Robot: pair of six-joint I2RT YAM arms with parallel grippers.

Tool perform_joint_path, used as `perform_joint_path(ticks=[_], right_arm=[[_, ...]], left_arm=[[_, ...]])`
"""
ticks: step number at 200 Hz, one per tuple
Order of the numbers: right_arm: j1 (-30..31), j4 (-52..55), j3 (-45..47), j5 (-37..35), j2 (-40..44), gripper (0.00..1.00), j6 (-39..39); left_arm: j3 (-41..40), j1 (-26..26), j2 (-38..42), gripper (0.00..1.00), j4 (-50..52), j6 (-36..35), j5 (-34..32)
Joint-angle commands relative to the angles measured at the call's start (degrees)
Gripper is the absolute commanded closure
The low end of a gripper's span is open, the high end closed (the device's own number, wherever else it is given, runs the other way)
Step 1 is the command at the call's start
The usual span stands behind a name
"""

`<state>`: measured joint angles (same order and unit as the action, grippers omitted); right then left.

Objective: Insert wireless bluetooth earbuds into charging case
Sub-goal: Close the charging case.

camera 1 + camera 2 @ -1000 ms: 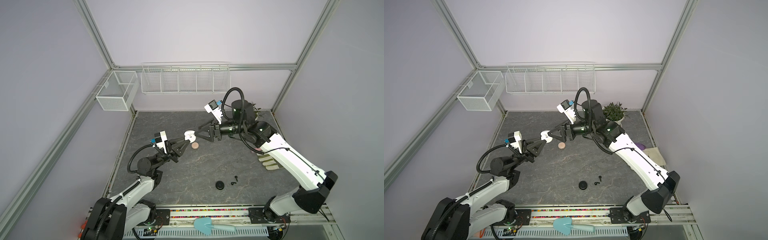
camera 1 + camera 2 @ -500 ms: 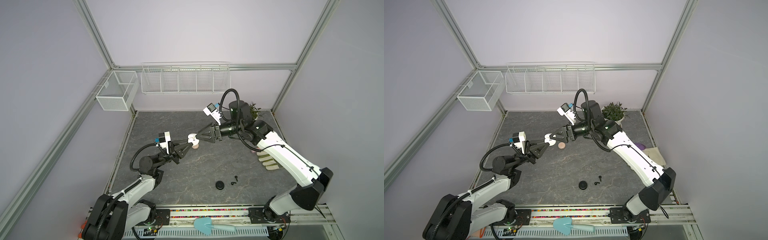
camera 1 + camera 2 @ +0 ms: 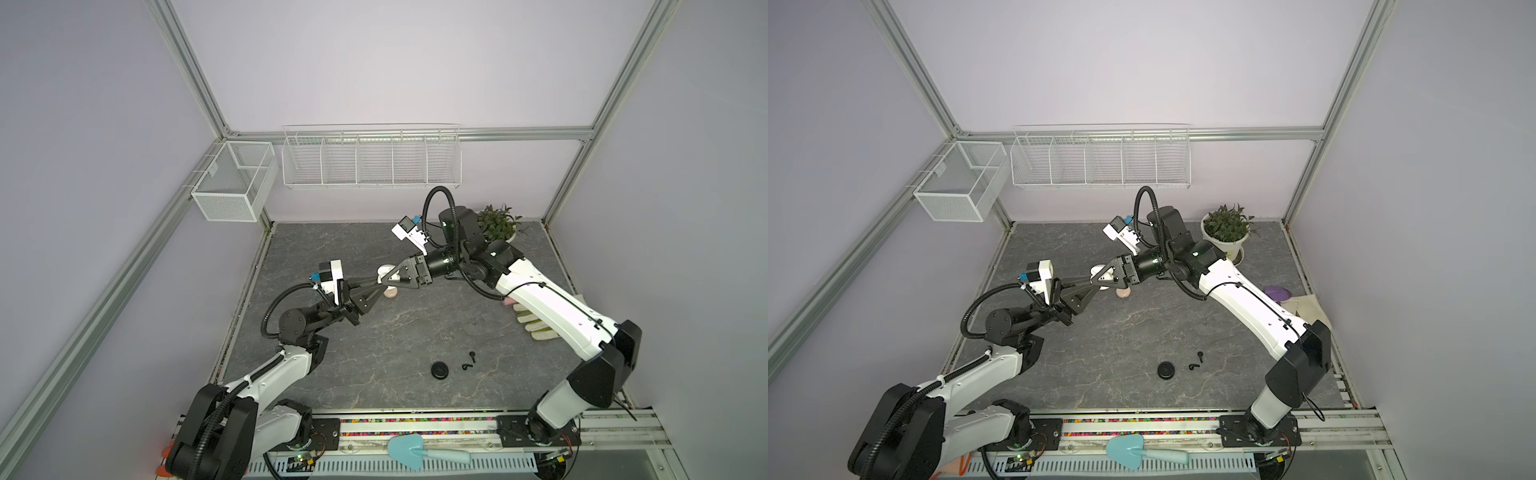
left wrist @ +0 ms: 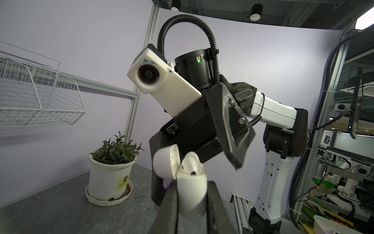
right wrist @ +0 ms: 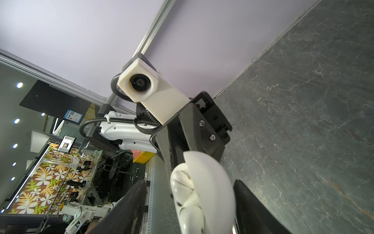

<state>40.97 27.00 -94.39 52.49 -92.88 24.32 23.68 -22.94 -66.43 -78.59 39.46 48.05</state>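
My left gripper (image 4: 192, 202) is shut on a white charging case (image 4: 192, 188), held above the table in both top views (image 3: 384, 274) (image 3: 1102, 273). The lid (image 4: 167, 162) is flipped open and a whitish earbud (image 4: 192, 164) sits in the case. My right gripper (image 5: 189, 182) faces it from the other side. Its jaws are open and straddle the case (image 5: 202, 192), with a clear gap on one side and the other finger close to the lid. Two black earbuds (image 3: 472, 355) (image 3: 467, 366) lie beside a round black case (image 3: 439, 369) near the front.
A pinkish round case (image 3: 391, 294) lies on the table under the grippers. A potted plant (image 3: 1225, 230) stands at the back right. A glove (image 3: 536, 326) and a purple item (image 3: 1278, 292) lie at the right edge. A teal shovel (image 3: 415, 451) rests on the front rail.
The left gripper has carried the white case slightly towards the right arm. The right gripper has come forward and down around it, and its jaws have narrowed a little.
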Motion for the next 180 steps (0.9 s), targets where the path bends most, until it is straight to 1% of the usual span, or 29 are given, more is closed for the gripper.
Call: perform_joint_path(ticks=[1, 46, 142, 180], right_arm=[[-0.2, -3.7, -0.4, 2.2, 2.1, 0.31, 1.3], [-1.0, -6.8, 1.1, 2.5, 3.6, 0.34, 3.1], [-1.2, -8.0, 3.7, 2.7, 6.4, 0.39, 4.1], [-0.2, -7.5, 5.2, 2.5, 7.3, 0.42, 3.0]], left_arm=[[1.5, -0.3, -0.2, 1.00, -2.4, 0.7, 0.9], [1.0, -0.3, -0.5, 1.00, -2.4, 0.3, 0.4], [0.6, -0.3, -1.3, 1.00, -2.4, 0.2, -0.8], [1.0, -0.3, -2.0, 1.00, -2.4, 1.3, -1.4]])
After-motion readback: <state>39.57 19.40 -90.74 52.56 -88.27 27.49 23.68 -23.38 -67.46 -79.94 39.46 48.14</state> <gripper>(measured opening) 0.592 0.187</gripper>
